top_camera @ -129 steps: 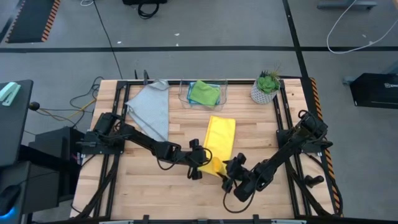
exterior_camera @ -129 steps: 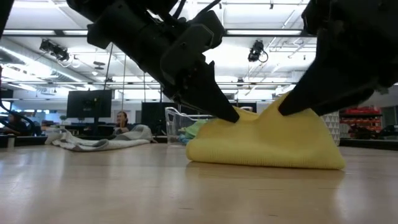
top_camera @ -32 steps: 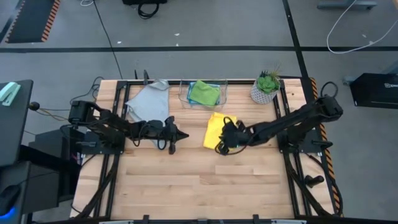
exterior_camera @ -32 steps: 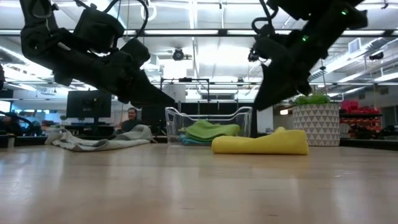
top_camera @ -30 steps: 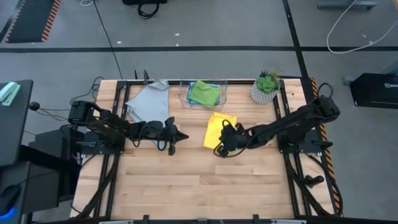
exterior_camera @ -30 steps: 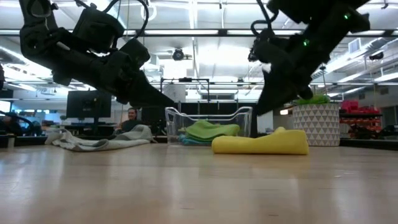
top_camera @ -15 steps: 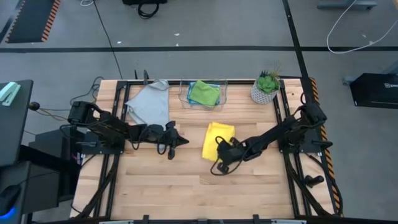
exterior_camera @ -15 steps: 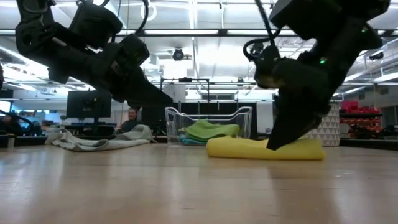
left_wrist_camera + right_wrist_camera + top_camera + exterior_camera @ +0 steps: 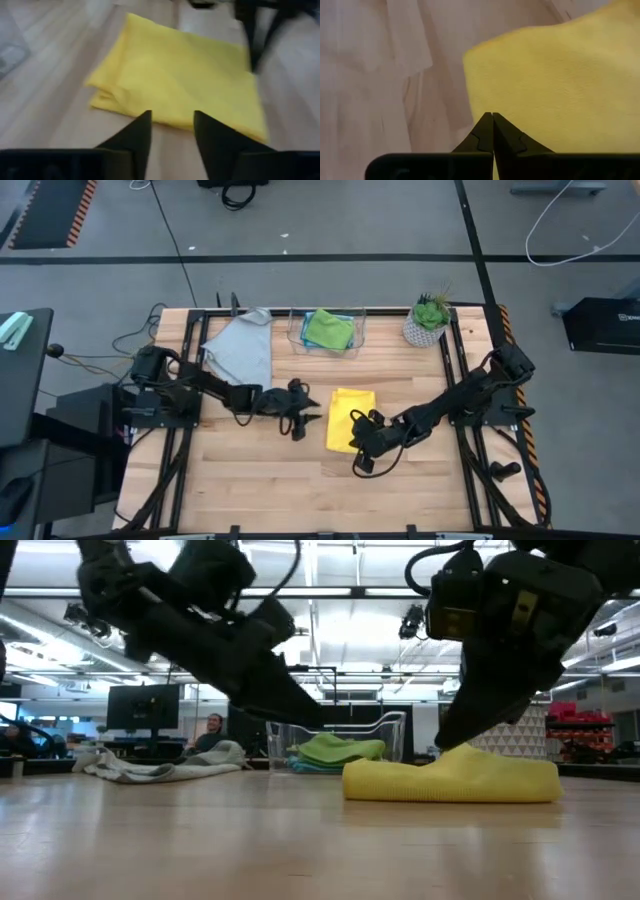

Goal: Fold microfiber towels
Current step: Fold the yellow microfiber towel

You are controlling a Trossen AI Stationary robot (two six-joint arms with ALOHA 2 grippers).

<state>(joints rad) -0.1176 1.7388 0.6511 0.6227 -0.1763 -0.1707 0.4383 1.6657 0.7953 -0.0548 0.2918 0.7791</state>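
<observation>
The yellow towel point(image 9: 350, 412) lies folded and flat on the table's middle. My right gripper point(image 9: 492, 116) is shut, its tips on the towel's top near one corner; the low view shows it coming down onto the cloth point(image 9: 442, 754). My left gripper point(image 9: 172, 120) stands open just left of the towel, fingers pointing at its folded edge and apart from it. A grey towel point(image 9: 241, 350) lies spread at the back left. Green point(image 9: 329, 328) and light blue towels lie folded in a clear bin point(image 9: 296, 330). My right gripper presses its shut fingertips point(image 9: 486, 125) down on the yellow towel's top face near its near-left corner point(image 9: 475, 60). The fingers slant down from the table's right side. The towel stays flat on the table under them, slightly humped beside the tips point(image 9: 465, 752).
A potted plant point(image 9: 428, 320) in a white patterned pot stands at the back right. The clear bin point(image 9: 335, 735) stands behind the yellow towel. Bare wood lies toward the near edge point(image 9: 300, 490). A person point(image 9: 212, 730) sits in the room beyond.
My right gripper has come down onto the yellow towel and drawn toward the near edge, sliding the folded towel along the table with it. My left gripper has moved right toward the towel and opened.
</observation>
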